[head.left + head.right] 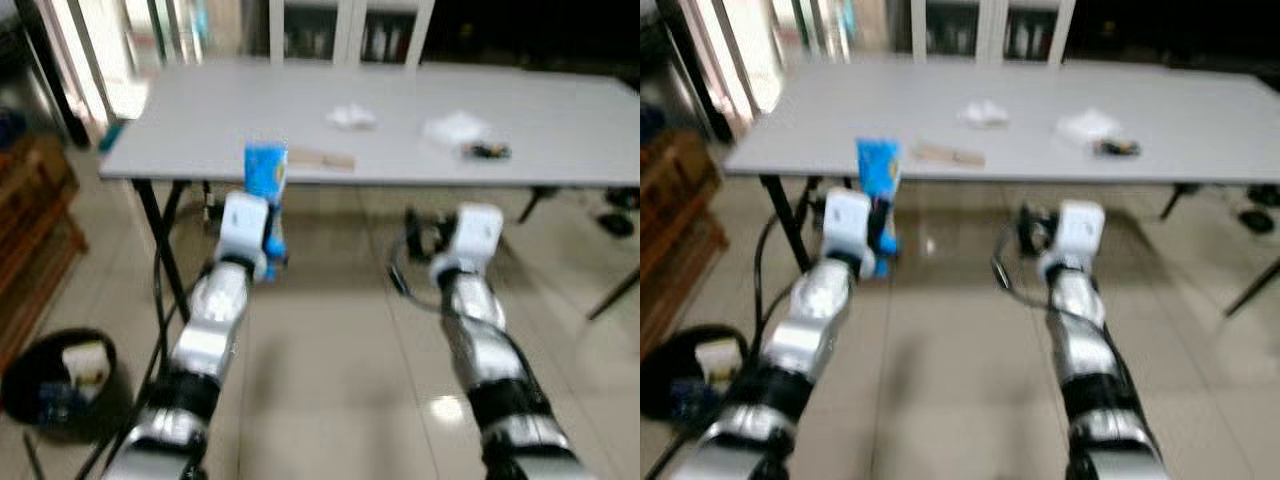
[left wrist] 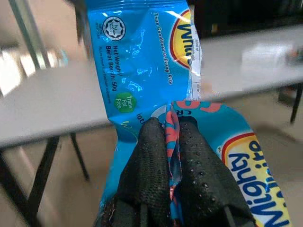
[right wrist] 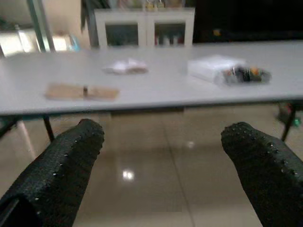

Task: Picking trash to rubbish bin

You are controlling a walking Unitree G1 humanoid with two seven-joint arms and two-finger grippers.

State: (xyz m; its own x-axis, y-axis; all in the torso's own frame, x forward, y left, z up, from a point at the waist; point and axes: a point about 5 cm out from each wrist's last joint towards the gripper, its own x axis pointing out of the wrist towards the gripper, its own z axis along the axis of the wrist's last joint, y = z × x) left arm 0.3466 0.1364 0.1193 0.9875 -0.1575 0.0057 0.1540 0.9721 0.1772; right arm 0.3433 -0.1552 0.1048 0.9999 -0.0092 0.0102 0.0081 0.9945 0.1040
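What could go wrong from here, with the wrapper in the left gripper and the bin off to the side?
The left gripper pinches only a fold of the blue snack wrapper, so the slick foil could slip out. The rubbish bin sits low on the robot's left near the table leg and a cable, which the arm might snag.

blue wrapper [image 2: 142,85]: edges cropped | bin [image 1: 60,385]: contents blurred

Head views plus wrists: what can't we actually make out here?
- Rubbish bin: contents blurred by camera motion, partly cut by the left eye view's edge.
- Blue snack wrapper: partly cut off by the left wrist view's edge and covered by the left pincer.
- Dark item on the clear packet: too blurred to identify.
- Right pincer: open, holding nothing.
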